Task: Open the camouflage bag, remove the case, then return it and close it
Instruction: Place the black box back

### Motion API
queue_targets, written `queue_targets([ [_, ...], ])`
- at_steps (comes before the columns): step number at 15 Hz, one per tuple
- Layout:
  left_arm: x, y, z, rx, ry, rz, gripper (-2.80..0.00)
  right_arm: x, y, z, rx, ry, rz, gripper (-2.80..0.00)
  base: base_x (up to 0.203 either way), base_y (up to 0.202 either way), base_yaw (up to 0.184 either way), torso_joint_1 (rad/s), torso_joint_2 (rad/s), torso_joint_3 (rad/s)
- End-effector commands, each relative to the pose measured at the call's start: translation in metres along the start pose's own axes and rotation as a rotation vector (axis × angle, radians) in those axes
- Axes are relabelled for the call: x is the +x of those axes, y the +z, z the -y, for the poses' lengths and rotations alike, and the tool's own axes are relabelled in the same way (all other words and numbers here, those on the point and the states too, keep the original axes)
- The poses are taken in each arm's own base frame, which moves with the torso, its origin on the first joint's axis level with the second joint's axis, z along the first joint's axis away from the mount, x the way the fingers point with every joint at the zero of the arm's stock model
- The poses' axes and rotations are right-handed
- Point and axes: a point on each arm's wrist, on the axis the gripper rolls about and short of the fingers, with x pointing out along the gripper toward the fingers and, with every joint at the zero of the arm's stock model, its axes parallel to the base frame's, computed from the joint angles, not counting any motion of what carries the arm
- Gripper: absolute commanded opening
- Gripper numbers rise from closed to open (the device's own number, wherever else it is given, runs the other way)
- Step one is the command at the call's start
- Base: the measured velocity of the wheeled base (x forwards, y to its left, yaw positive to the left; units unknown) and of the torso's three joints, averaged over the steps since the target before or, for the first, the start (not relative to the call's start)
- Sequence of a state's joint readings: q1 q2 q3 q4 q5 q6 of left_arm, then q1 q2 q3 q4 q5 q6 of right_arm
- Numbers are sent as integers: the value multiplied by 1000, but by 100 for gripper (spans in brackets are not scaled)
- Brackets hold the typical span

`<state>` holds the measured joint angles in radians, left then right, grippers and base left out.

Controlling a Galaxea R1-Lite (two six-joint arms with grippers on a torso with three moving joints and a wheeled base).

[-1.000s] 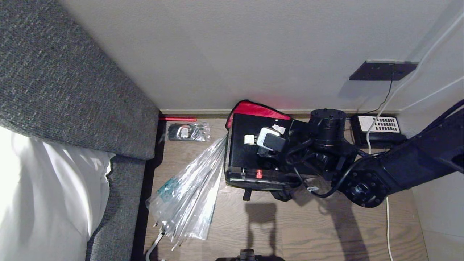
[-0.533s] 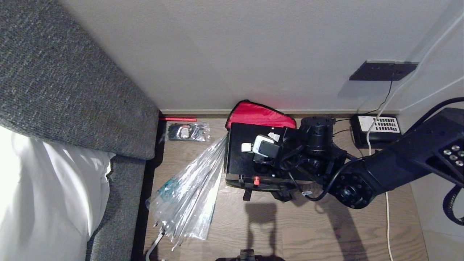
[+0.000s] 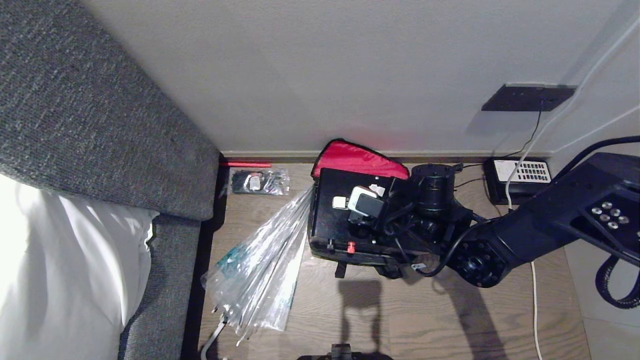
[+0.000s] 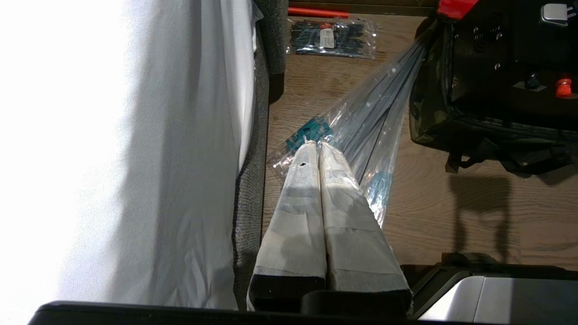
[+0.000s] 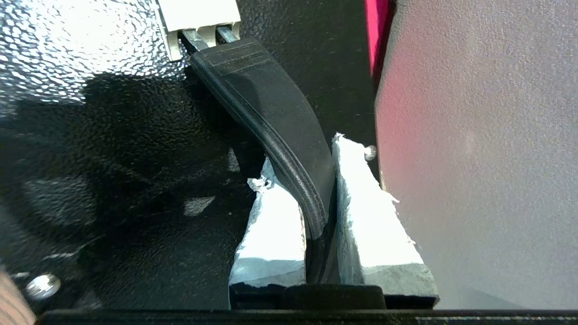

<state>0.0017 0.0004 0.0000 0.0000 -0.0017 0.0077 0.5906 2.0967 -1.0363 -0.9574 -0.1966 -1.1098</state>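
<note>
The camouflage bag (image 4: 429,113) stands open on the wood floor by the wall, its red lining (image 3: 357,157) showing behind the case. The case (image 3: 332,225) is glossy black with a small red latch (image 3: 351,246) and sits level in the bag's mouth. My right gripper (image 5: 302,158) is shut on the case's black handle (image 5: 271,104), near one pale end mount (image 5: 198,18). In the head view the right wrist (image 3: 370,205) covers the handle. My left gripper (image 4: 317,146) hangs shut and empty above the clear umbrella, left of the bag.
A clear plastic umbrella (image 3: 260,270) lies on the floor against the bag's left side. A grey upholstered bed edge (image 3: 100,125) fills the left. A black-and-white telephone (image 3: 522,175) and a white cable (image 3: 535,300) are at the right, and a plastic packet (image 3: 259,181) lies by the wall.
My right arm has lowered the case toward the bag. The case now shows smaller and lower, and more red lining appears behind it. The left arm has not moved.
</note>
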Motion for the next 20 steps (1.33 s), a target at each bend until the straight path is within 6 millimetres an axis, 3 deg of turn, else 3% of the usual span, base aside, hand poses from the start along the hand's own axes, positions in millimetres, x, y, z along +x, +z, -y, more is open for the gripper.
queue_targets([
  [1,0,0,0,0,0,2,-280,4,-2,-1,-5,-8,-2,-280,0,0,0,0,0,0],
  [7,0,0,0,0,0,2,-280,2,-12,15,-8,-32,-20,-280,0,0,0,0,0,0],
  [16,0,0,0,0,2,2,-280,-4,-15,22,-34,35,-6,-280,0,0,0,0,0,0],
  [20,0,0,0,0,2,2,-280,3,-21,12,-35,62,-18,-280,0,0,0,0,0,0],
])
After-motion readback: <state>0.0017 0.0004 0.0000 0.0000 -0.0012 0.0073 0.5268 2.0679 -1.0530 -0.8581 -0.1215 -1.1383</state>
